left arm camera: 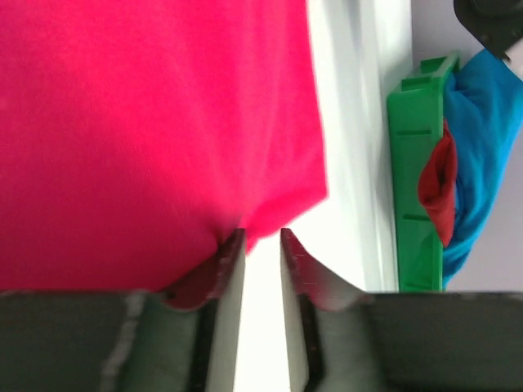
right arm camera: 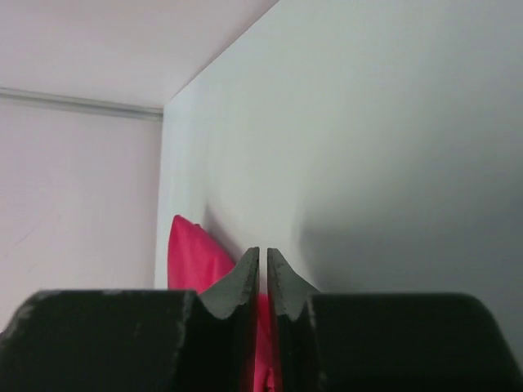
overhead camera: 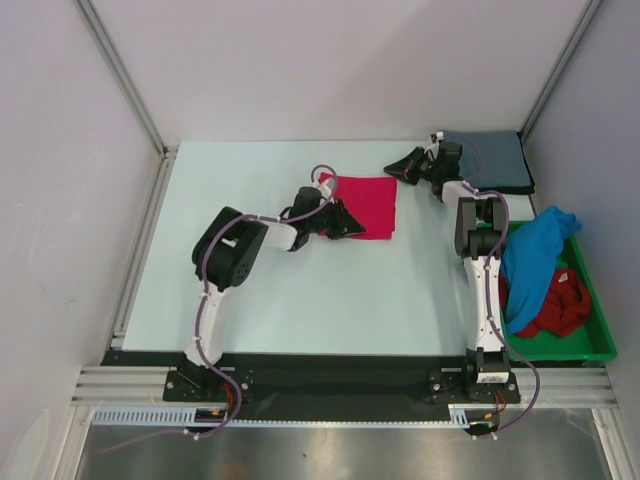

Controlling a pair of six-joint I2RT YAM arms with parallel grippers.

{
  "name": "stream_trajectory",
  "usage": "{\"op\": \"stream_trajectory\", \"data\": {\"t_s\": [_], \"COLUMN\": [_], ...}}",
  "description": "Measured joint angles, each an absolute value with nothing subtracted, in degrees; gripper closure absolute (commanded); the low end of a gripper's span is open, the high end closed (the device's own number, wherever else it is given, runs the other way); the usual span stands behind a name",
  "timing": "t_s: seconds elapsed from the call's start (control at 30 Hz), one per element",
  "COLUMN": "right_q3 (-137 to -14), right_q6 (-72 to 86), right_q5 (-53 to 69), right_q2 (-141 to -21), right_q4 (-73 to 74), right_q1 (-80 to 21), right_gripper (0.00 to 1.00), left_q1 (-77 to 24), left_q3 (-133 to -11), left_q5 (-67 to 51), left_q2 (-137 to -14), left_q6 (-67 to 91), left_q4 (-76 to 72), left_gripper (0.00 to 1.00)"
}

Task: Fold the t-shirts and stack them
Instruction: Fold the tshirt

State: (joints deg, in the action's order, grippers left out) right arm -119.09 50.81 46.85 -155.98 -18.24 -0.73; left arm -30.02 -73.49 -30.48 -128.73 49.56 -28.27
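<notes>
From above, the folded pink-red t-shirt lies near the table's middle. The left gripper sits at its 7 o'clock edge. The right gripper is near its 1 o'clock corner. A grey-blue t-shirt lies folded at 1 o'clock. A bright blue t-shirt and a darker red t-shirt fill the green tray at 4 o'clock.

The left wrist shows its fingers a little apart, one touching pink cloth.

The right wrist shows its fingers almost closed. I cannot tell if they pinch cloth.

No legible text, label, brand mark, number or sign appears in any view, either between the jaws, beside them or beyond them.
</notes>
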Motion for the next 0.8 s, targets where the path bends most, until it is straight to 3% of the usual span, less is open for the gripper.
{"op": "stream_trajectory", "data": {"t_s": [0.17,0.3,0.6,0.73,0.8], "right_q3": [-122.50,-119.79,-90.91,-75.24,-68.93], "right_q6": [44.77,38.02,27.73,26.92,26.92], "right_q5": [44.07,39.83,29.41,27.57,26.41], "right_q2": [-155.04,-148.86,-114.15,-101.60,-97.95], "right_q4": [-7.14,3.79,12.82,12.21,12.53], "right_q1": [-0.73,-0.80,-0.97,-1.43,-2.09], "right_gripper": [0.74,0.55,0.45,0.44,0.42], "left_q1": [-28.47,-27.33,-28.53,-34.89,-39.75], "left_q3": [-70.59,-68.05,-44.71,-35.24,-33.12], "left_q5": [-30.61,-29.95,-25.91,-18.11,-12.49], "left_q2": [-121.16,-111.77,-95.11,-94.37,-93.89], "left_q6": [47.90,45.91,51.83,58.85,62.41], "left_q4": [-23.83,-21.02,-29.71,-33.12,-33.52], "left_gripper": [0.53,0.45,0.36,0.24,0.24]}}
